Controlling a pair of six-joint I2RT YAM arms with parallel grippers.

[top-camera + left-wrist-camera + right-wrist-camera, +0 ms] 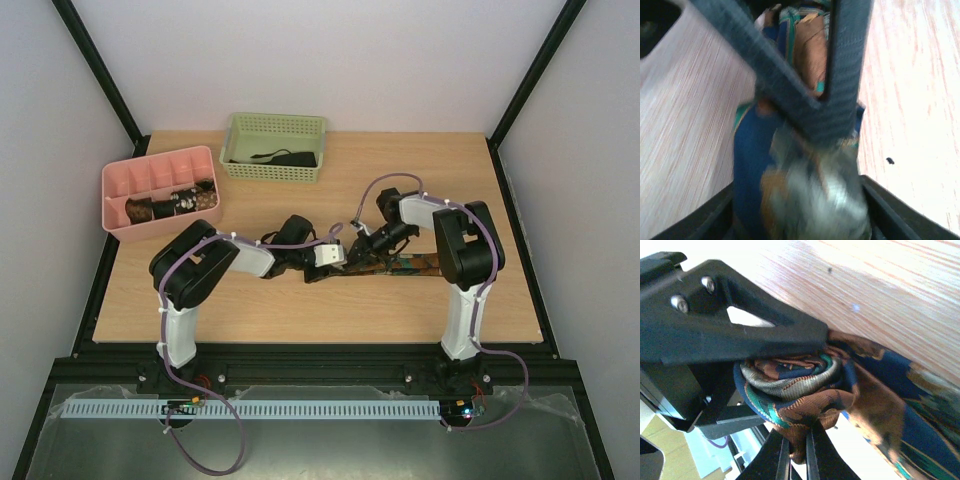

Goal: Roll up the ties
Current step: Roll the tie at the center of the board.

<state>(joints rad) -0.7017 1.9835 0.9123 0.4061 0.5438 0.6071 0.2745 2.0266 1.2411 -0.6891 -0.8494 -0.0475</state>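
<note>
Mid-roll at the centre of the counter (pixel 250 310): 1 brown, blue and teal tie (pixel 410 266) lies with its end wound into a tight coil (pixel 790 377) and its flat tail stretching away toward the right arm, so this piece looks only partly done; dark coiled ties (pixel 170 207) already sit in the compartments of the pink tray (pixel 112 195) at the far left, their count too small to tell; another dark tie (pixel 285 158) lies loose in the green basket (pixel 236 166) at the back, seemingly awaiting its turn. The right tool (pixel 799 440) is drawn nearly closed, pinching a fold of fabric that hangs just below the coil; the left tool (pixel 338 260) meets it from the other side, its fingers (pixel 740 325) standing apart around the coil, 1 of them touching the coil's top; the left wrist view is too blurred to show whether they clamp it. Left to do, by this reckoning: wind in the tail, stow the coil, then roll the basket tie.
</note>
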